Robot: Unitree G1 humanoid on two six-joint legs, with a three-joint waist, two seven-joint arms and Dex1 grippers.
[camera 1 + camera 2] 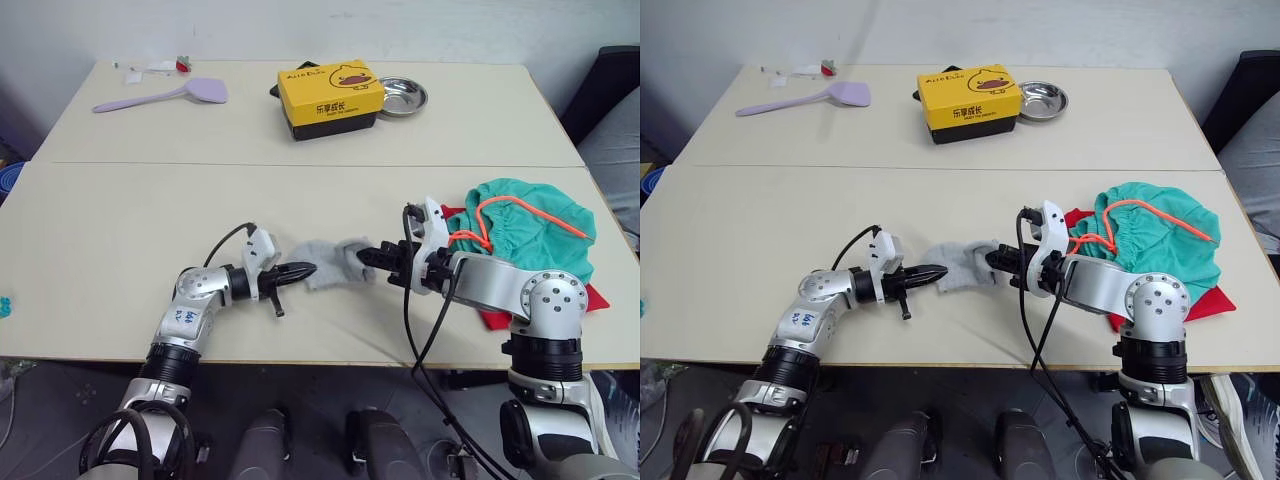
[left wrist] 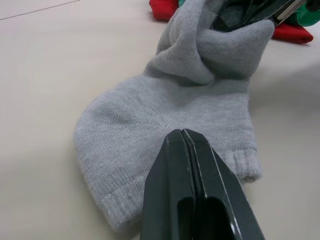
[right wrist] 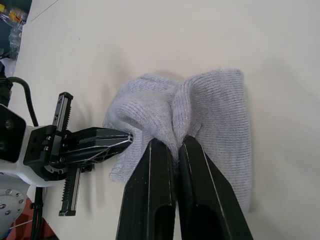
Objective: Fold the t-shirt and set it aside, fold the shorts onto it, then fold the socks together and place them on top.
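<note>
At the far side of the desk (image 1: 120, 200) a yellow box (image 1: 329, 97) with a duck print rests on a dark base — just beside it, a small metal bowl (image 1: 401, 96). Further left lies a lilac spatula (image 1: 165, 96), and beyond it some small items — possibly paper scraps (image 1: 150, 68).

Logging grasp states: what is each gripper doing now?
Left gripper: shut at the light grey knit socks.
Right gripper: shut on the socks.

A: What do I have in the right wrist view?

B: I see my right gripper (image 3: 176, 150) pinching a fold of the grey socks (image 3: 210, 110) on the table (image 3: 150, 40). The left gripper (image 3: 127, 141) touches their other edge, fingers together.
</note>
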